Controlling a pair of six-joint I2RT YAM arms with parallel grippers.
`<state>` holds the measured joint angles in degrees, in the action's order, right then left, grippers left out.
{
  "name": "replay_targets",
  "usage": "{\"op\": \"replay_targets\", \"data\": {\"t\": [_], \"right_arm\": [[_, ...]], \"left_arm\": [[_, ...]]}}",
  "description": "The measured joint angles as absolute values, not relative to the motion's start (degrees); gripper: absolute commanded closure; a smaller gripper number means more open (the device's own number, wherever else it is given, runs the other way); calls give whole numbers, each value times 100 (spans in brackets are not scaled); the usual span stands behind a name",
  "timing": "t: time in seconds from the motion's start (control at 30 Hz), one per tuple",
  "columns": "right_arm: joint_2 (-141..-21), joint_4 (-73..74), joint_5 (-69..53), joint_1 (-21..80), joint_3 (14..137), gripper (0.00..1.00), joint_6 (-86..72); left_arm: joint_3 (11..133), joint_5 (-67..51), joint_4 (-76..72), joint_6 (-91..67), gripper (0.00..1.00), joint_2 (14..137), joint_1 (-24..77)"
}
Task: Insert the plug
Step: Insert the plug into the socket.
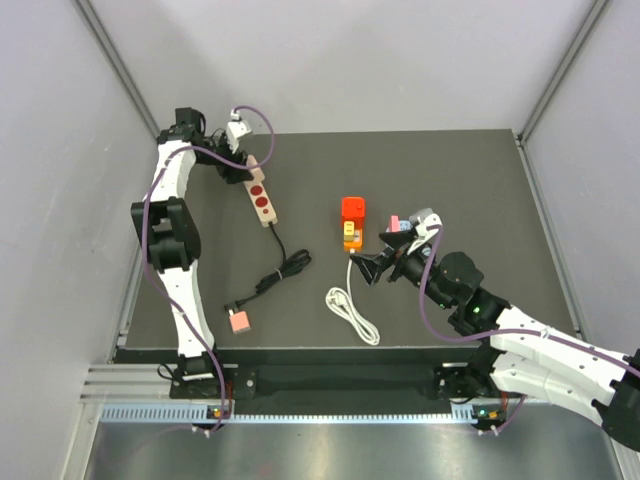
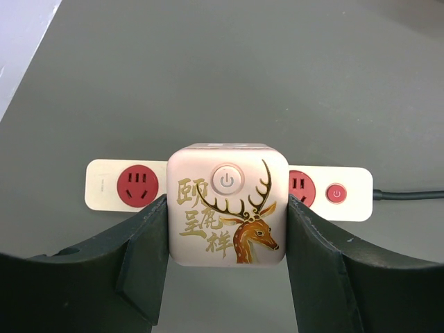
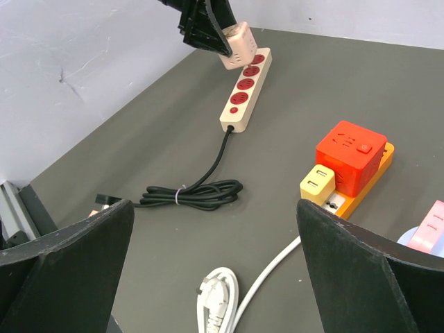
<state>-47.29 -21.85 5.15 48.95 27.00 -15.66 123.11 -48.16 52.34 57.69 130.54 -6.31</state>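
Grippers and plug blocks at two power strips

Left gripper [image 2: 227,239] is partly spread, its two dark fingers [image 2: 149,243] pressed against opposite sides of a pale cube adapter [image 2: 227,201] printed with a gold deer and a round power button. The cube is held over a cream power strip [image 2: 118,186] with red sockets, covering the stretch between one full socket and a half-hidden one beside the small red switch; whether the cube touches the strip cannot be told. A black cable [image 3: 194,191] leaves the strip's near end and lies coiled on the dark table [image 1: 450,180].

Right gripper [image 3: 215,208] is spread to its widest and pinches nothing, hanging high above the table with a white cable [image 3: 260,291] beneath it. Just beyond it lies the orange power strip [image 3: 352,202]. The plug [image 3: 350,154], a bright red cube, sits on top of that strip, well apart from both grippers; a smaller yellow adapter [image 3: 318,182] sits on the strip right beside it. A pink object [image 3: 430,225] shows at the right wrist view's edge
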Motion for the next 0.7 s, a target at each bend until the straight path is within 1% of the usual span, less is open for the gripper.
{"op": "replay_targets", "data": {"t": [0.7], "right_arm": [[-4731,-2189,513,4895,2700,0,-1566]], "left_arm": [[12298,-4731,5426,5911,100,13356,-633]]}}
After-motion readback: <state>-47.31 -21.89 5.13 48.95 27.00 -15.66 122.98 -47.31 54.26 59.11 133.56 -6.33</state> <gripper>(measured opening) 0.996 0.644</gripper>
